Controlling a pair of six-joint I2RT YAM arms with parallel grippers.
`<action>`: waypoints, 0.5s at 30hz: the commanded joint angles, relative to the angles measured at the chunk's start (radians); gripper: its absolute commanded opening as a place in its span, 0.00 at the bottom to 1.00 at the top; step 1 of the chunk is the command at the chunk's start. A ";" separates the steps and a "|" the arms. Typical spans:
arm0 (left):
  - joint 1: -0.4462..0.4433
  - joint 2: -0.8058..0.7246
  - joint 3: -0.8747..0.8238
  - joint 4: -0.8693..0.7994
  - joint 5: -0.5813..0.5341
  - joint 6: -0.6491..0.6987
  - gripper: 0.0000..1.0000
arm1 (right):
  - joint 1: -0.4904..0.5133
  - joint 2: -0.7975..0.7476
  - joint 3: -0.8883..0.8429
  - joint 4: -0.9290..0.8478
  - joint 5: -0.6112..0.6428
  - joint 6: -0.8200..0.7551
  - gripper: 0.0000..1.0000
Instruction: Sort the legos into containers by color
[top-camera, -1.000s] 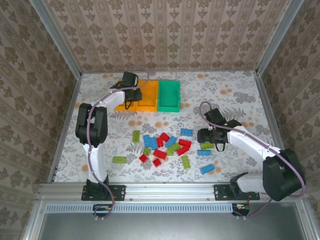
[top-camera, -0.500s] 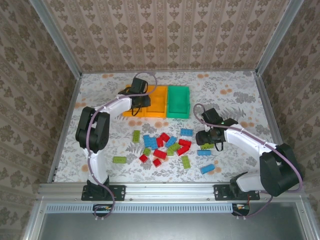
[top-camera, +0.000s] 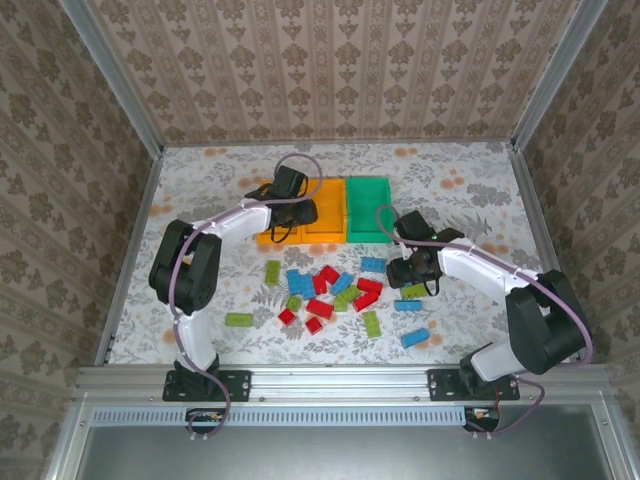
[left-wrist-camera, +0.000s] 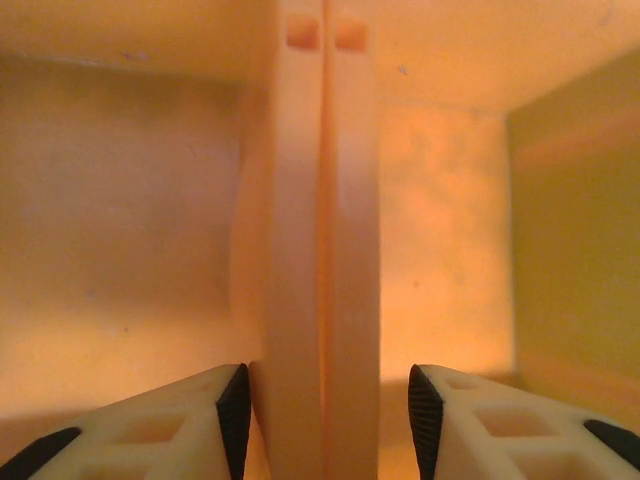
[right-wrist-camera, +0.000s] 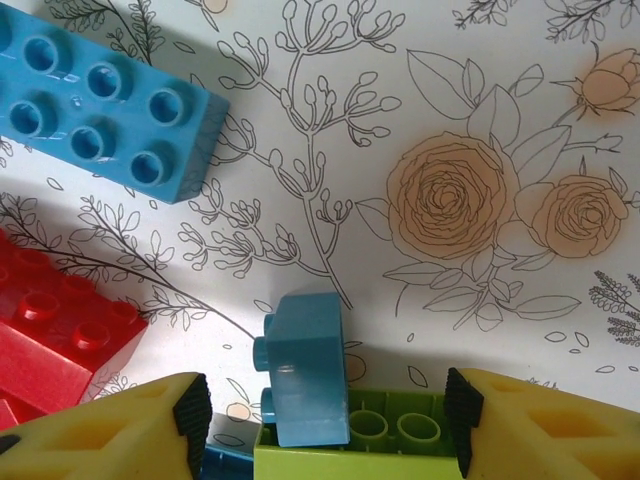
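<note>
At the far side of the table (top-camera: 200, 180), three bins stand in a row, long axes running near to far: orange-yellow bins (top-camera: 328, 215) and a green bin (top-camera: 368, 210). The left gripper (left-wrist-camera: 325, 400) straddles the orange pair's adjoining walls, jaws parted. The right gripper (right-wrist-camera: 325, 410), jaws wide, flanks a studs-down lime brick (right-wrist-camera: 400, 440); a small blue brick (right-wrist-camera: 305, 370) lies tipped against it, studs leftward.

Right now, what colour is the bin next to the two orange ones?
The bin is green; top external view.

table (top-camera: 190, 190): floral-print top | walls (top-camera: 330, 70): patterned wallpaper, three sides | metal rail (top-camera: 340, 380): along near edge
</note>
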 joint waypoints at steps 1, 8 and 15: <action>-0.010 -0.087 -0.038 -0.003 0.019 -0.035 0.55 | 0.008 0.033 0.036 -0.076 0.036 -0.028 0.65; -0.010 -0.182 -0.104 0.000 -0.026 0.002 0.68 | 0.008 0.083 0.053 -0.085 0.025 -0.033 0.62; -0.010 -0.282 -0.195 0.034 -0.041 0.051 0.69 | 0.012 0.149 0.082 -0.082 0.024 -0.035 0.54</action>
